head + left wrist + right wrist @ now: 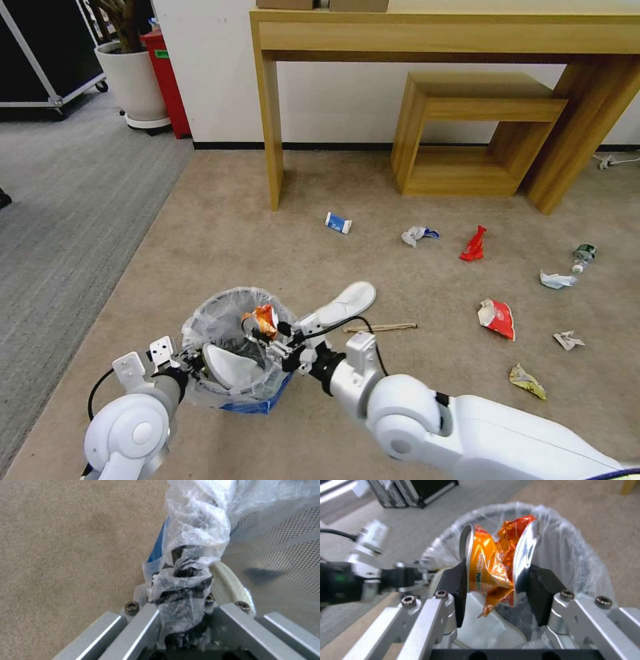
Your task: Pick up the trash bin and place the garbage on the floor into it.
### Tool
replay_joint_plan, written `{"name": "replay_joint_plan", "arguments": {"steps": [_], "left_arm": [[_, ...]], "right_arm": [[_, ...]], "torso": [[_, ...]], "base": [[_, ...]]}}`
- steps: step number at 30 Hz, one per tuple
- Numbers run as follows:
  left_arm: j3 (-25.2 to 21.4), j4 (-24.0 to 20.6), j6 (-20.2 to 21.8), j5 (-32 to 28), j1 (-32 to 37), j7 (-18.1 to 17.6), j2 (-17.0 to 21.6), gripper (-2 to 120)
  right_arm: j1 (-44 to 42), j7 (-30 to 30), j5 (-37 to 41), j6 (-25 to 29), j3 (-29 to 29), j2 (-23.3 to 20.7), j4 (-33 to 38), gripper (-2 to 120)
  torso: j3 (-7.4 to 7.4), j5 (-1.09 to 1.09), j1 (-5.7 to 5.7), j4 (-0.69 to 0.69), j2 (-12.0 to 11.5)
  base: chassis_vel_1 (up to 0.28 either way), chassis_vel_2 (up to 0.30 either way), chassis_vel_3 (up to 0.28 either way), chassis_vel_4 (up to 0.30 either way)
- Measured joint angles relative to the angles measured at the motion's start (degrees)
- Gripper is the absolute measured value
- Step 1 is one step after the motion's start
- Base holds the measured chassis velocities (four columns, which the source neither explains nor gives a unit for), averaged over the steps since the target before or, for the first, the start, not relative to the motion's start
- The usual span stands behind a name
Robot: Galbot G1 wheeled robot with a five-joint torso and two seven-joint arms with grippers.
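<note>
The crushed orange can (496,565) is being pinched between the black pads of the right gripper (267,330), and it is being held directly over the open mouth of the trash bin (230,313). On the bin's left side, its rim and bunched liner are being clamped by the left gripper (181,585), jaws pressed together on the plastic. One white slipper (230,367) is already lying inside, below the can.

For a clean drop, the can is best released while it is being kept centred over the opening, clear of the overhanging liner, with the bin being held level; a skewed release could catch the crinkled plastic at the rim.

Just beyond the right gripper, a second white slipper (347,303) is lying beside the bin, with a wooden stick (380,327) next to it. Farther out and to that gripper's right, red wrappers (497,318), crumpled white paper (557,280), a yellowish scrap (527,381) and a small bottle (584,253) are being left scattered on the carpet. A wooden table leg (270,120) is standing well beyond, not in the way.
</note>
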Motion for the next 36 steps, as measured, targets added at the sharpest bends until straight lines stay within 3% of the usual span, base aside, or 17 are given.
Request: {"name": "replay_joint_plan", "arguments": {"steps": [11, 19, 21, 25, 28, 31, 36], "left_arm": [[-0.5, -0.3, -0.1, 0.1, 0.5, 0.1, 0.0, 0], [-0.2, 0.2, -0.1, 0.5, 0.3, 0.3, -0.6, 0], [-0.1, 0.3, -0.1, 0.5, 0.2, 0.3, -0.8, 0], [0.1, 0.5, -0.1, 0.7, 0.2, 0.3, -0.9, 0], [0.1, 0.6, -0.1, 0.9, 0.1, 0.3, -1.1, 0], [0.0, 0.6, -0.1, 0.8, 0.1, 0.4, -1.0, 0], [-0.2, 0.6, -0.1, 0.9, 0.2, 0.3, -0.7, 0]], "right_arm": [[0.4, 1.5, -1.0, -0.6, -1.9, 3.9, -5.8, 36], [-0.3, 0.9, -2.1, 0.1, -1.6, 4.1, -6.6, 61], [-0.4, 0.7, -2.3, 0.1, -1.4, 3.8, -6.5, 73], [-0.5, 0.6, -2.5, 0.2, -1.4, 3.8, -6.6, 81], [-0.8, 0.3, -3.1, 1.0, -0.7, 3.9, -6.6, 96], [-1.7, -1.0, -3.4, 2.2, 1.2, 3.5, -5.9, 100], [-3.8, -8.7, -4.1, 8.7, 6.9, 2.1, -4.5, 100]], "torso": [[0.0, 0.0, 0.0, 0.0, 0.0], [0.0, 0.0, 0.0, 0.0, 0.0], [0.0, 0.0, 0.0, -0.01, 0.0], [0.0, 0.0, 0.0, -0.01, 0.0], [0.0, 0.01, 0.0, 0.0, 0.0], [0.0, 0.01, 0.0, 0.0, 0.0], [0.0, 0.01, 0.0, -0.01, 0.0]], "base": [[0.0, 0.0, 0.0, 0.0], [0.0, 0.0, 0.0, 0.0], [0.0, 0.0, 0.0, 0.0], [0.0, 0.0, 0.0, 0.0], [0.0, 0.0, 0.0, 0.0], [0.0, 0.0, 0.0, 0.0], [0.0, 0.0, 0.0, 0.0]]}}
